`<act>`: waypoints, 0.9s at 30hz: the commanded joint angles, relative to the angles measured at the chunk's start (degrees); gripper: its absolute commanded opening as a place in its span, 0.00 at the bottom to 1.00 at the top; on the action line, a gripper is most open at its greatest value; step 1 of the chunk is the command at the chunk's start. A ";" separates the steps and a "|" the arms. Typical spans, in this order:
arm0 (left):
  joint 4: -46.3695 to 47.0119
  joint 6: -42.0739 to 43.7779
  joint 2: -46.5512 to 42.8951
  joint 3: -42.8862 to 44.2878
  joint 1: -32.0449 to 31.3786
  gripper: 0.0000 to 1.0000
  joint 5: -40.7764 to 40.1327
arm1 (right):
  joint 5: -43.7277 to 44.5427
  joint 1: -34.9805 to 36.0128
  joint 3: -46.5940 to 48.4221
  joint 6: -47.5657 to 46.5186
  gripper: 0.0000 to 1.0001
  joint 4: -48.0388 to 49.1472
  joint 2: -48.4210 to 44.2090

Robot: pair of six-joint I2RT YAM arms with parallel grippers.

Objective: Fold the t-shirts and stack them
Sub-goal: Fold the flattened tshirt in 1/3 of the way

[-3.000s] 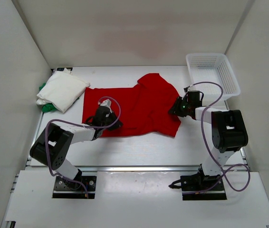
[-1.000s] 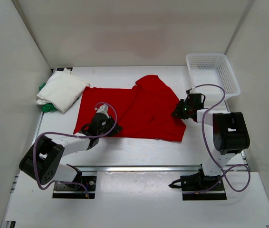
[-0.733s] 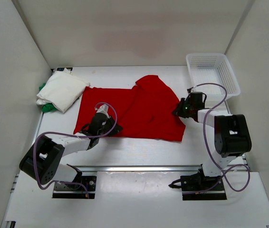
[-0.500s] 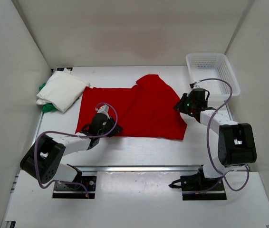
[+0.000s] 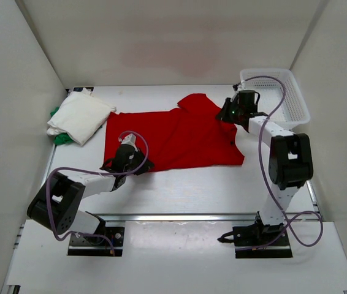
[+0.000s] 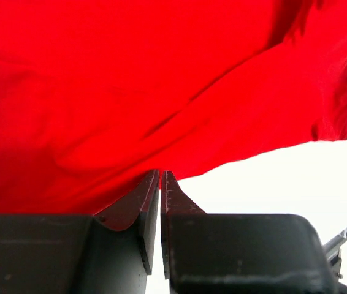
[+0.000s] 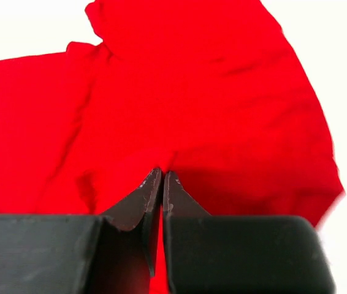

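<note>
The red t-shirt [image 5: 179, 138] lies spread flat in the middle of the table and fills both wrist views [image 6: 130, 79] [image 7: 192, 92]. My left gripper [image 5: 140, 165] [image 6: 160, 175] is shut on its near hem at the left. My right gripper [image 5: 224, 116] [image 7: 162, 174] is shut on the cloth at the shirt's far right, by the sleeve. At the far left the white t-shirt [image 5: 79, 116] sits folded on top of the green t-shirt [image 5: 57, 137], of which only the edges show.
A white mesh basket [image 5: 296, 101] stands at the back right, close behind my right gripper. White walls close in the table on the left, back and right. Bare table [image 5: 186, 187] lies between the red shirt and the arm bases.
My right gripper shut on the shirt's right edge and carried it toward the back, near the basket; the right edge shifted outward. My left gripper kept its grip and barely moved.
</note>
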 commanded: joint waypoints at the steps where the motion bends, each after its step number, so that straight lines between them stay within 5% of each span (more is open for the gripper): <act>1: -0.52 1.26 -0.09 -0.04 1.97 0.17 -0.38 | -2.42 0.27 4.27 -3.57 0.00 -2.34 4.29; 10: -1.40 0.65 -4.30 -1.89 5.66 0.18 -0.91 | -2.79 0.00 8.15 -2.97 0.00 -1.30 11.68; 14: -3.58 0.99 -6.50 -2.16 9.35 0.19 -0.73 | -1.81 -0.08 3.85 -1.47 0.25 1.07 7.04; 18: -4.30 -0.22 -7.12 -1.81 14.34 0.20 0.49 | 0.46 -0.96 -7.29 2.05 0.37 6.69 -4.74; 20: -3.60 -1.73 -6.34 -1.99 17.86 0.26 2.50 | 2.04 -2.01 -13.80 4.77 0.34 9.59 -11.49; 24: -10.25 1.78 -5.98 2.31 19.11 0.35 -4.84 | 1.08 -2.19 -28.14 8.90 0.05 15.21 -19.07; 27: -13.33 3.71 -5.98 4.94 20.69 0.38 -11.77 | 3.19 -0.35 -35.70 10.67 0.00 17.25 -23.91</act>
